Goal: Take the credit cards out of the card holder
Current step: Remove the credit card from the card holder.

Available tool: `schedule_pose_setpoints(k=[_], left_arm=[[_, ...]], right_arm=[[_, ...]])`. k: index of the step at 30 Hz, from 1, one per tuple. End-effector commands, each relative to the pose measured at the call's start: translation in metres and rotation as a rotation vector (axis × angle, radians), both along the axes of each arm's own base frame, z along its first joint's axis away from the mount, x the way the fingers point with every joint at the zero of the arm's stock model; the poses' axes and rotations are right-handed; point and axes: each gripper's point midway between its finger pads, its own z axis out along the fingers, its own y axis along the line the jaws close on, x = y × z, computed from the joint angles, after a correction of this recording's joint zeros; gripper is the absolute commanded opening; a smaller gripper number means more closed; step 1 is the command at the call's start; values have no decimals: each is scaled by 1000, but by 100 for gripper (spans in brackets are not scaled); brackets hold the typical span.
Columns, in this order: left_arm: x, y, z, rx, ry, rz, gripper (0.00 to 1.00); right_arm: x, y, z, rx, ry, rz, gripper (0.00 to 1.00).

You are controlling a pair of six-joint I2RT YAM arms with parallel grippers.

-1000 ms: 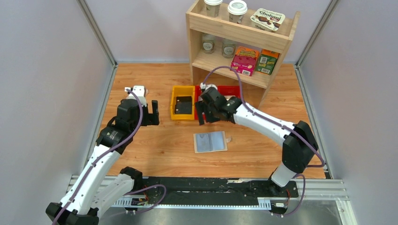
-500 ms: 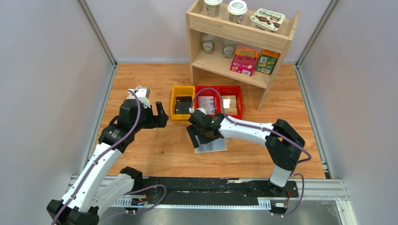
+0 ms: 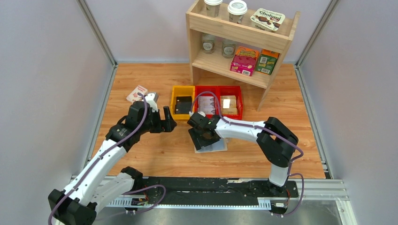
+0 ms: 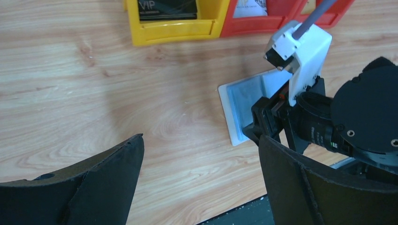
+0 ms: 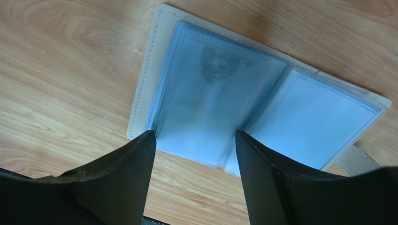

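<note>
In the overhead view we are hanging our right pincer [image 3: 202, 136] low over the left half of the card holder [image 3: 219, 145], which is lying open on the desk [image 3: 155, 152] just in front of the red bin [image 3: 233, 110]. We are keeping our left pincer [image 3: 166, 121] released and empty nearby, to the holder's left. We are judging this to be the reach for a first card, with nothing drawn out yet. In the left wrist view our left pincer [image 4: 202, 183] is gaping wide above bare wood, and the card holder [image 4: 241, 101] is showing a pale blue corner beside the other arm's wrist. In the right wrist view our right pincer [image 5: 195, 173] is spread and gripping nothing, its jaws straddling the near edge of the left leaf. The card holder [image 5: 314, 117] is showing a cream stitched border and glossy blue-grey sleeves. One of the credit cards [image 5: 213, 65] is showing faintly through the left sleeve as grey print. We cannot tell how many there are. Next, we are thinking one finger needs to catch a card's edge and slide it free without lifting the whole holder, perhaps with the left pincer pinning it.
</note>
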Motion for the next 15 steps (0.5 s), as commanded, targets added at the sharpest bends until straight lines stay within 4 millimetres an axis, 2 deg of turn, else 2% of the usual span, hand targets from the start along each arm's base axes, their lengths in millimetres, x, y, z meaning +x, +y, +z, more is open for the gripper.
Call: schedule_pose_setpoints(k=[1,7,12,15], left_arm=[[4,-20,2,-42,-6,-30,98],[3,-37,-5,-50,21,-61,98],[1,-58,-20,-89,82,-91,98],[-1,-71,-29,-122,116,-103,93]], right_arm=[[6,-5,-7,7,15,-38,59],[6,-10,-11,27,37,-54,41],[3,-11,-12,109,89,-61,34],[4,-12,-10,179,113,-71,32]])
